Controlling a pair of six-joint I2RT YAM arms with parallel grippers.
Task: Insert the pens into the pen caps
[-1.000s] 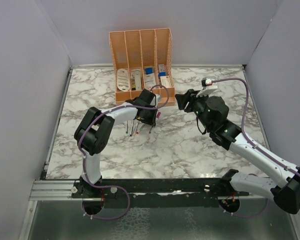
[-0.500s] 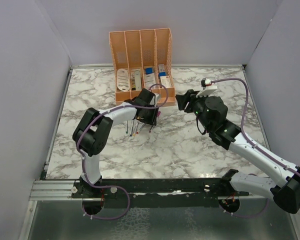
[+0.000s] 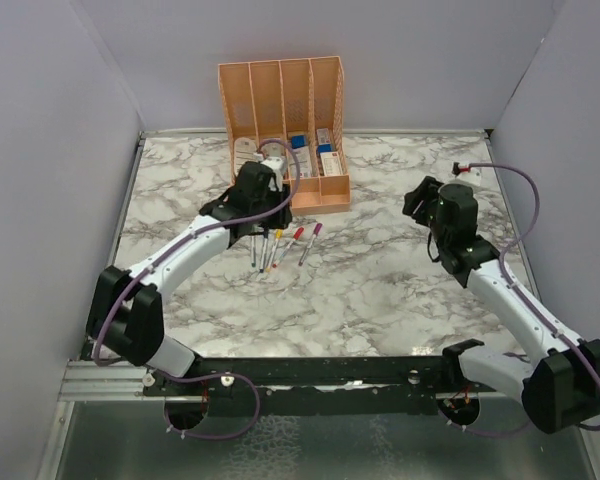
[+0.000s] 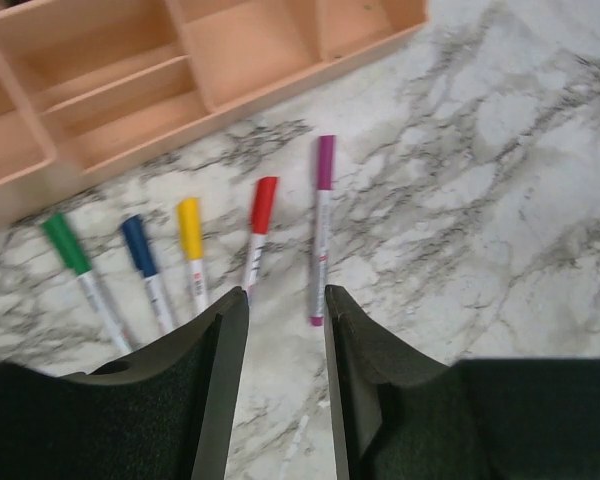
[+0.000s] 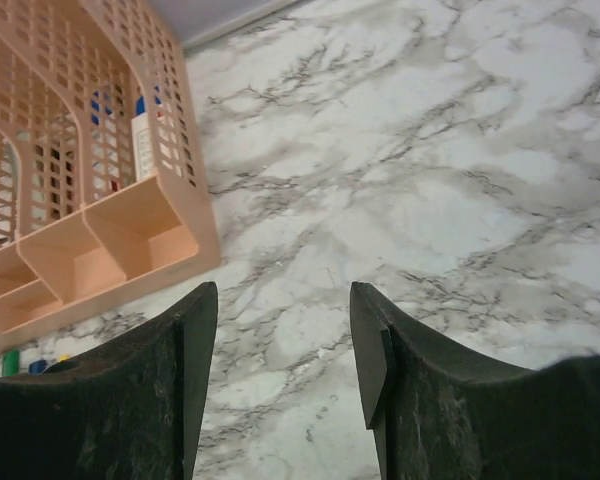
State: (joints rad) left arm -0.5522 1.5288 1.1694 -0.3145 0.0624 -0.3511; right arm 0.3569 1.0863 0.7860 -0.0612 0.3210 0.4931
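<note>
Five grey-white pens (image 3: 280, 246) lie side by side on the marble in front of the organiser. In the left wrist view each carries a coloured cap on its far end: green (image 4: 65, 243), blue (image 4: 137, 245), yellow (image 4: 189, 228), red (image 4: 264, 205), purple (image 4: 325, 163). No loose cap shows. My left gripper (image 3: 258, 215) hovers over the pens, open and empty (image 4: 285, 330). My right gripper (image 3: 412, 203) is open and empty (image 5: 285, 340), well to the right of the pens, over bare marble.
A peach slotted organiser (image 3: 280, 100) stands at the back, holding stubby white and blue items; its front trays show in the left wrist view (image 4: 130, 100) and it also shows in the right wrist view (image 5: 100, 250). Grey walls close in the table on three sides.
My left gripper has lifted off the pens and drawn back and left, uncovering all five. My right gripper has pulled away to the right from the middle.
</note>
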